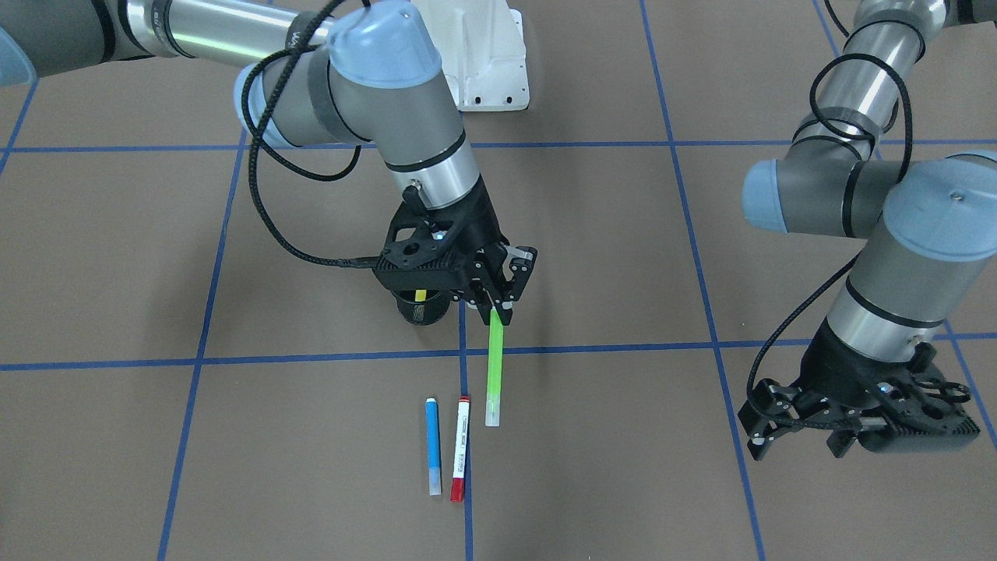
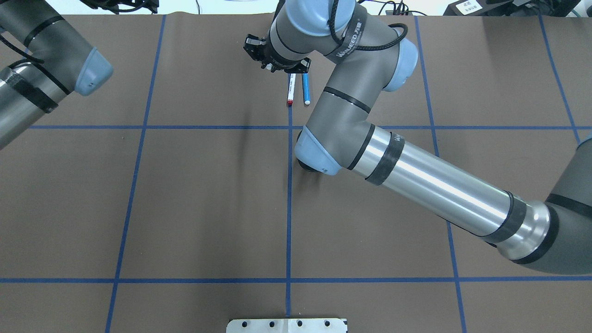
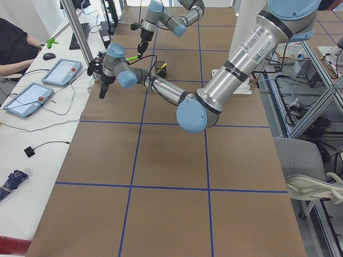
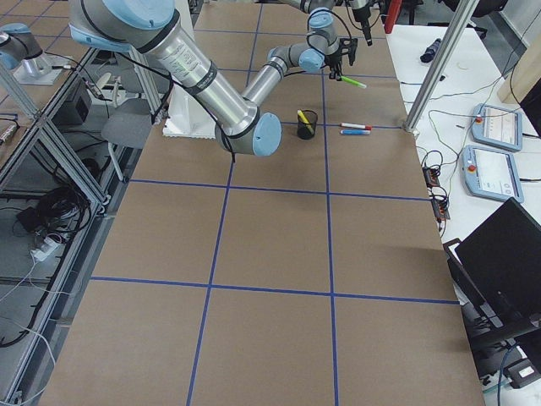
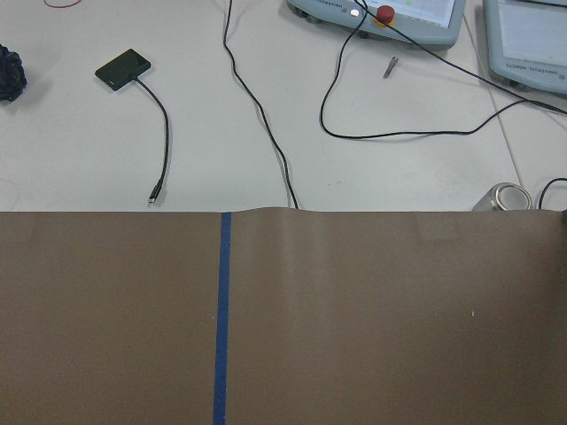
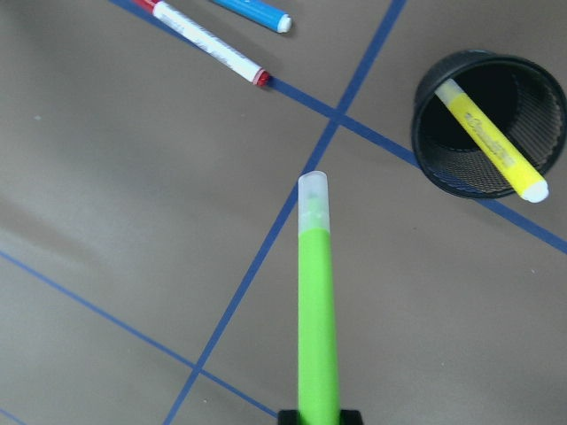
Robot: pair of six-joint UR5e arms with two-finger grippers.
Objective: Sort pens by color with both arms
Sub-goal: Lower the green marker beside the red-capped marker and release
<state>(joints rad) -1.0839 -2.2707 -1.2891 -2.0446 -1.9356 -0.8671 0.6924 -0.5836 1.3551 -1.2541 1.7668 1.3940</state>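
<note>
My right gripper (image 1: 496, 314) is shut on the bright green pen (image 1: 494, 366) and holds it tilted above the table, pale cap outward, beside the black mesh cup (image 1: 420, 313). The right wrist view shows the green pen (image 6: 317, 301) and the yellow pen (image 6: 492, 142) leaning inside the cup (image 6: 542, 84). The blue pen (image 1: 432, 444) and the white pen with a red cap (image 1: 460, 448) lie side by side on the table. My left gripper (image 1: 794, 440) hovers far off near the table's edge, open and empty.
A white mounting base (image 1: 491, 70) sits behind the right arm. Blue tape lines (image 1: 466, 467) cross the brown table. Beyond the table edge in the left wrist view lie cables (image 5: 257, 106) and tablets (image 5: 416, 13). A person (image 3: 13, 43) sits there.
</note>
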